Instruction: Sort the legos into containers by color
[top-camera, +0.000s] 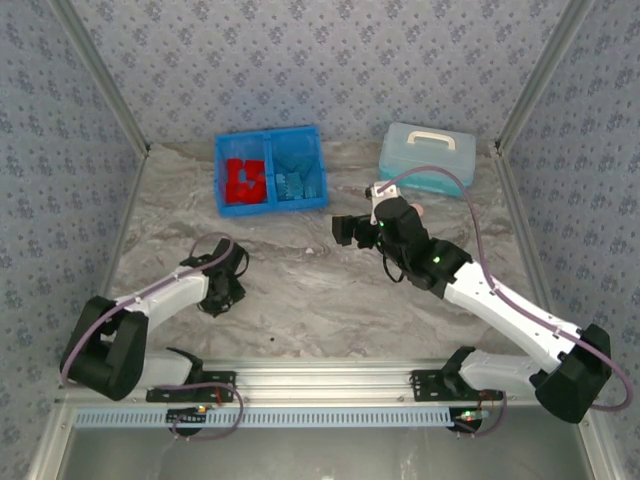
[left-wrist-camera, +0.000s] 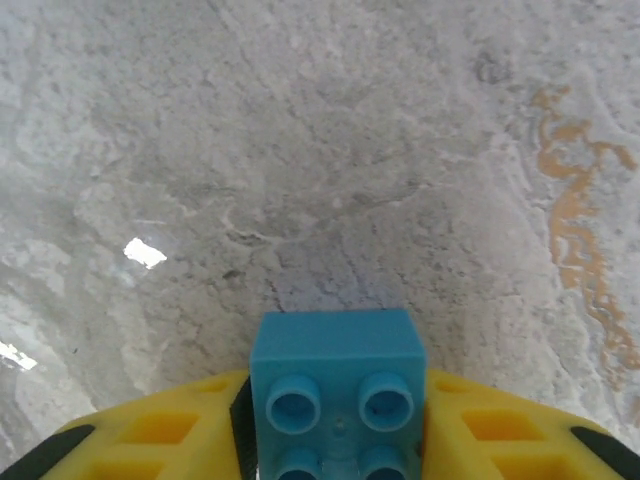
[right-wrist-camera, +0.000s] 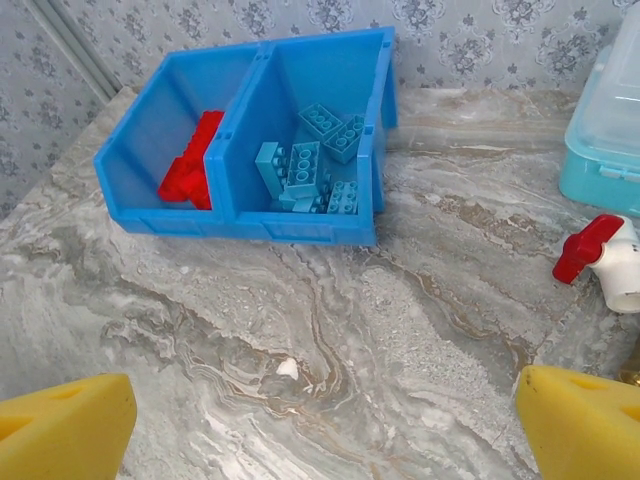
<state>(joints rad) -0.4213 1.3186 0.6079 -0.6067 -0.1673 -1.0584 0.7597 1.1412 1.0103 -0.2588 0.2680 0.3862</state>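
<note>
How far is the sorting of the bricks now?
Mostly done: red bricks lie in the left compartment of the tray, light blue bricks in the right one. In hand: the left gripper is closed on one light blue brick; the right gripper is open. Left: put that brick with the blue ones.

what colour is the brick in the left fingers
The brick is light blue, clearest in the left wrist view.

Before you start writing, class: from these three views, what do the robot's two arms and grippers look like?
The left arm and right arm have white tubular links joined by black joints, with a pale lilac cable looping along each. A small green light glows on the right arm. The left gripper and right gripper have chunky yellow fingers; the left ones show recessed pockets.
</note>
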